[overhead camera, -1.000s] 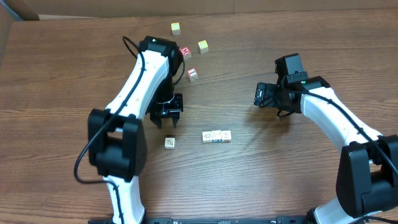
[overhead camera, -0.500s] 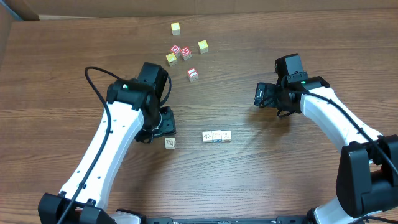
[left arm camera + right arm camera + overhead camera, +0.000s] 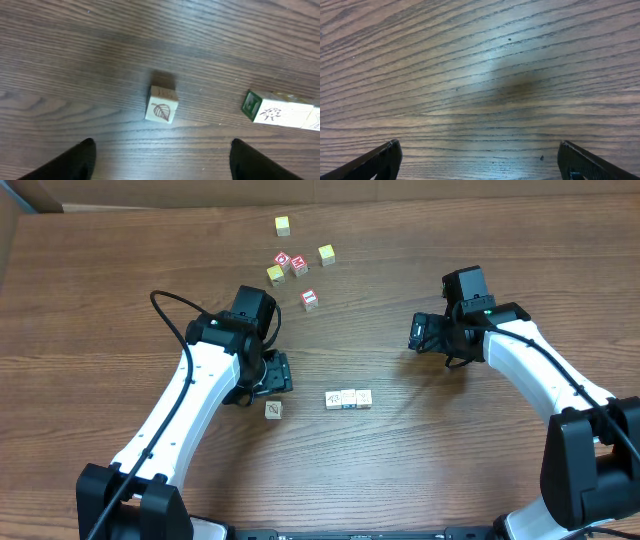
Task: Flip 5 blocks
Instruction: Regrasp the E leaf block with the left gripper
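A pale block with a leaf drawing (image 3: 161, 105) (image 3: 273, 409) lies alone on the wooden table. My left gripper (image 3: 162, 143) (image 3: 274, 377) hovers just behind it, open and empty, its dark fingertips (image 3: 85, 152) spread wide on either side. To its right is a row of three pale blocks (image 3: 348, 398); the nearest one has a green side face (image 3: 250, 105). A red-bordered white block (image 3: 310, 299) sits farther back. My right gripper (image 3: 479, 146) (image 3: 425, 333) stands open over bare wood, well right of the row.
A cluster at the back holds yellow-faced cubes (image 3: 283, 225) (image 3: 326, 254) (image 3: 275, 274) and two red-faced cubes (image 3: 283, 259) (image 3: 300, 266). The left arm's cable (image 3: 170, 305) loops above the table. A cardboard wall (image 3: 30, 195) borders the far edge.
My left arm has turned at the wrist, uncovering two of the cubes at the back, and its jaws have widened. The leaf block and the right arm have not moved.
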